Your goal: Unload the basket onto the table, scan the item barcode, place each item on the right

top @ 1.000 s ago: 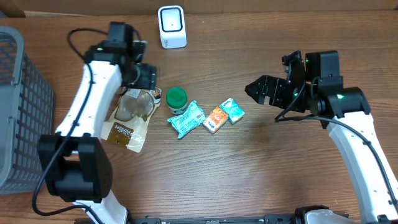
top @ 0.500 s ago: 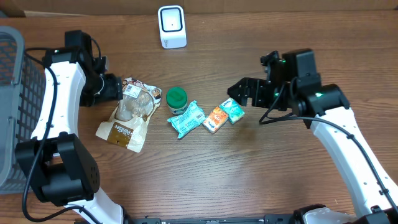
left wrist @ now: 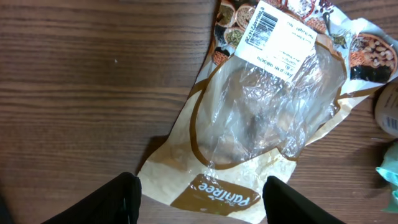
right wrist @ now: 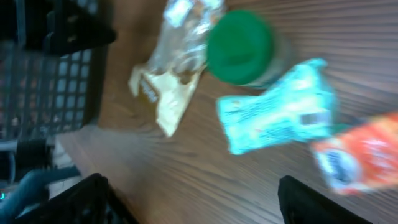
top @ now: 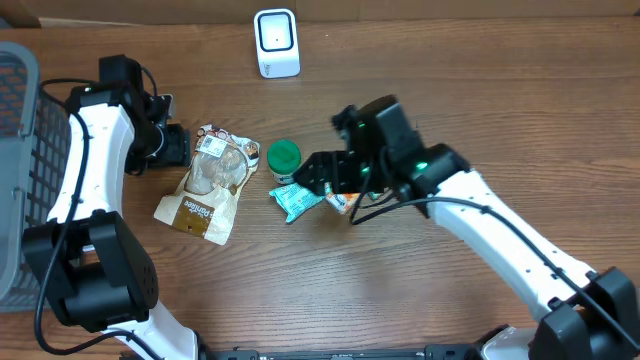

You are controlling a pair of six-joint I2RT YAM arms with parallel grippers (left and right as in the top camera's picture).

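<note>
A white barcode scanner [top: 276, 42] stands at the back of the table. A clear-and-brown snack bag [top: 205, 183] lies left of centre, its barcode label [left wrist: 270, 34] facing up. Beside it are a green-lidded jar [top: 284, 156], a teal packet [top: 297, 198] and an orange packet [top: 343, 204] partly under the right arm. My left gripper [top: 178, 145] is open just left of the bag's top, holding nothing; the bag [left wrist: 261, 112] lies ahead of its fingers [left wrist: 118, 199]. My right gripper [top: 312, 172] hangs open above the teal and orange packets, empty.
A grey mesh basket [top: 20, 170] fills the left edge of the table, close behind the left arm. The right arm stretches across the middle from the lower right. Cardboard lines the back edge behind the scanner.
The right arm has swung left from the table's right side to over the packets. The left gripper has pulled left off the bag. Both sets of jaws have narrowed a little.
</note>
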